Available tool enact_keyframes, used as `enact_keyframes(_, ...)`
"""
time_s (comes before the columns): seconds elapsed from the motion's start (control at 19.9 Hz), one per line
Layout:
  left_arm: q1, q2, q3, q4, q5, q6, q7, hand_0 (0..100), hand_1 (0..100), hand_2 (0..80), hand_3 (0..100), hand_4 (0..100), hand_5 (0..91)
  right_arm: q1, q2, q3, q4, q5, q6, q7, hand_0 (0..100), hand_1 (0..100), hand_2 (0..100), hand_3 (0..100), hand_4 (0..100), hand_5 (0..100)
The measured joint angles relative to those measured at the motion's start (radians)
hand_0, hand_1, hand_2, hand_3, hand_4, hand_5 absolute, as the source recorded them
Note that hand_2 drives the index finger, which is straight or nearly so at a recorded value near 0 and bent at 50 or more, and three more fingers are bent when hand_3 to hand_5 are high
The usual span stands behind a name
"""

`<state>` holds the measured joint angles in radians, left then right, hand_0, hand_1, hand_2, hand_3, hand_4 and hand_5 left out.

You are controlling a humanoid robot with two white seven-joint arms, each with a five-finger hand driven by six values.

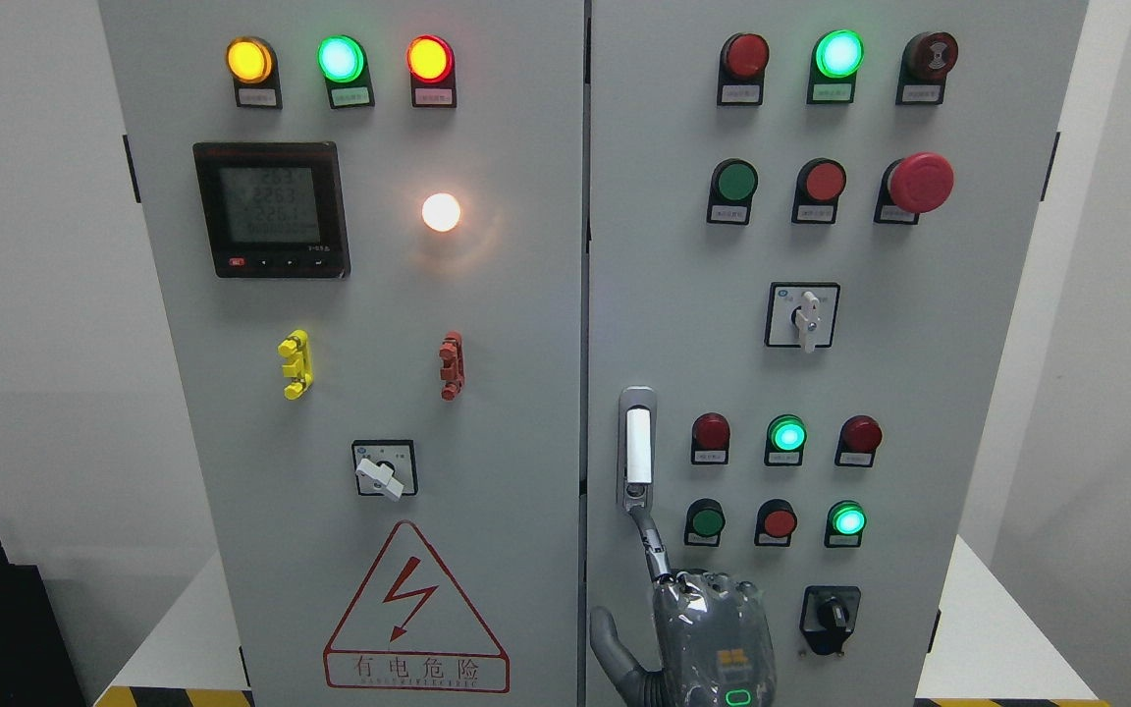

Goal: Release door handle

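Observation:
The door handle point(637, 447) is a white lever in a grey housing, upright at the left edge of the cabinet's right door point(919, 393). My right hand point(669, 589) comes up from the bottom edge just below it, its back toward the camera. One finger point(654, 545) stretches up and its tip meets the housing's lower end; nothing is wrapped around the lever. The thumb point(607, 638) stands out to the left. The other fingers are hidden behind the knuckles. The left arm is out of view.
The left door point(487, 442) carries a meter point(271, 208), lamps, a rotary switch point(384, 469) and a warning triangle point(415, 619). Around the handle on the right door are buttons, a red emergency stop point(919, 183), and selector switches point(803, 316) point(829, 619). White walls flank the cabinet.

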<state>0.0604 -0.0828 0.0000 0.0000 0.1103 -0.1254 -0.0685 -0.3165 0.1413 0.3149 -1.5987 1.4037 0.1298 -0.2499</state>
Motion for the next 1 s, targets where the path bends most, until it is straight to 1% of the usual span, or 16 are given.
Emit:
enact_keyframes(0.25,0.0,0.0,0.0,0.0,0.0,0.0,0.0,12,39,0.0,0,0,0.0,-0.004,0.0,0.0,0.003,-0.002,0.0,0.001,38,37,17,100,100,100)
enact_keyframes(0.4,0.0,0.0,0.0,0.0,0.0,0.0,0.0,12,39,0.0,0,0,0.0,-0.005,0.0,-0.001,0.004,-0.003,-0.001,-0.039,38,37,17,100,100,100)
enact_keyframes(0.7,0.001,0.0,0.0,0.0,0.0,0.0,0.0,12,39,0.0,0,0,0.0,-0.004,0.001,0.0,0.004,-0.004,-0.013,-0.069,38,37,19,100,100,99)
enact_keyframes(1.0,0.001,0.0,0.0,0.0,0.0,0.0,0.0,12,39,0.0,0,0,0.0,-0.001,0.001,-0.003,-0.005,-0.005,-0.036,-0.115,39,38,29,100,100,99)
